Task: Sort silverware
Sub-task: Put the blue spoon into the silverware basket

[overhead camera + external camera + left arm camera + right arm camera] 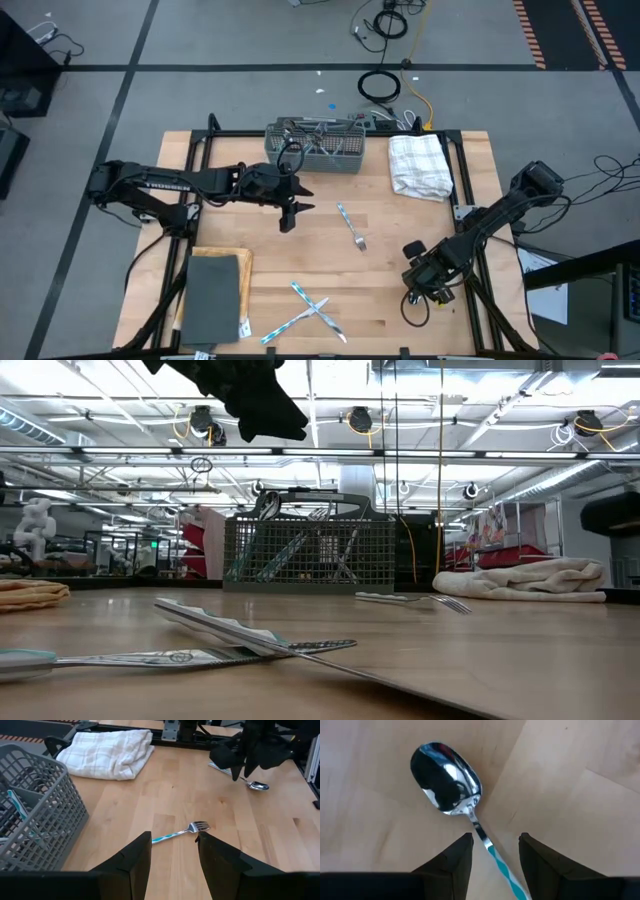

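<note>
A spoon [447, 777] with a blue-and-white handle lies flat on the table under my right gripper [492, 855]. That gripper is open and points down, with its fingers standing on either side of the spoon's handle [496, 862] near the bowl. My left gripper [290, 218] is open and hovers above the table left of a fork [352, 227], which lies flat ahead of it [180, 832]. Two more pieces lie crossed [310, 310] near the near edge. Several pieces stand in the grey mesh basket [315, 150].
A white folded towel [420, 165] lies at the far right beside the basket. A dark grey flat thing [213, 295] rests on a tan mat at the near left. Bare wood shows in the table's middle, around the fork.
</note>
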### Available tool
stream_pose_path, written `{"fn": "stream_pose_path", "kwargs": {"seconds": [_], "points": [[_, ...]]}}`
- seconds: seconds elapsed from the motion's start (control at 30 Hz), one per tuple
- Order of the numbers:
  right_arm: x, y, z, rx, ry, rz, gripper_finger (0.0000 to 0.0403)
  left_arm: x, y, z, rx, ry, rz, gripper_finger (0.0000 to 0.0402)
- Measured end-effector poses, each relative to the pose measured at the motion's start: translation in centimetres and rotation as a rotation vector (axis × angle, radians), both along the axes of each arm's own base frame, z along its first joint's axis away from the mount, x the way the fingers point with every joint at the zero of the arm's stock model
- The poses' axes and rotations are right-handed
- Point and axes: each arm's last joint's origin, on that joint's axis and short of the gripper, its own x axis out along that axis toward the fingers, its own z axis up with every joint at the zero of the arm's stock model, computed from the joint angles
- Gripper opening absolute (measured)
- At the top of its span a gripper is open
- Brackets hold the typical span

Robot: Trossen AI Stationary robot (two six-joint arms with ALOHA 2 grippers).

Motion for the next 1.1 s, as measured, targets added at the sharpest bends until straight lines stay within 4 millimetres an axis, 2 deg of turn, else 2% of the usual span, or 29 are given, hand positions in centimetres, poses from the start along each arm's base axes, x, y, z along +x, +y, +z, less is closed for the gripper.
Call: {"fn": "stream_pose_path", "kwargs": {"seconds": [0.23,0.33,0.47,0.7,0.8,0.9,1.0,1.1], "points": [[-1.0,-0.7,-1.8,-0.001,0.012,-0.01,0.0137,0.0,0.0,0.0,0.003,0.001,0.004,0.0167],[-1.2,-1.0,-2.2,-0.02,0.007,-0.015,0.0102,-0.1,0.0,-0.1,0.002,0.016,0.004,0.0167],[-1.1,-1.1,-2.5,-0.042,0.01,-0.046,0.0019,-0.4,0.0,-0.6,-0.014,0.07,0.013,0.0167],[-0.5,-0.8,-2.1,-0.035,0.014,-0.292,0.0003,-0.4,-0.1,-0.5,-0.067,0.063,0.042,0.0167],[0.8,-0.6,-1.0,-0.038,-0.044,-0.418,0.0002,-0.7,-0.4,0.2,-0.083,0.023,0.051,0.0167],[3.3,-0.5,0.9,-0.039,-0.28,-0.574,0.0001,-1.5,-0.7,1.5,-0.071,-0.036,0.073,0.0167],[5.0,-1.0,2.3,-0.052,-0.438,-0.683,0.0001,-3.1,-0.8,3.5,-0.034,-0.116,0.133,0.0167],[7.5,-2.4,4.0,-0.058,-0.636,-0.805,0.0001,-5.2,-0.7,5.6,-0.013,-0.209,0.189,0.0167]]}}
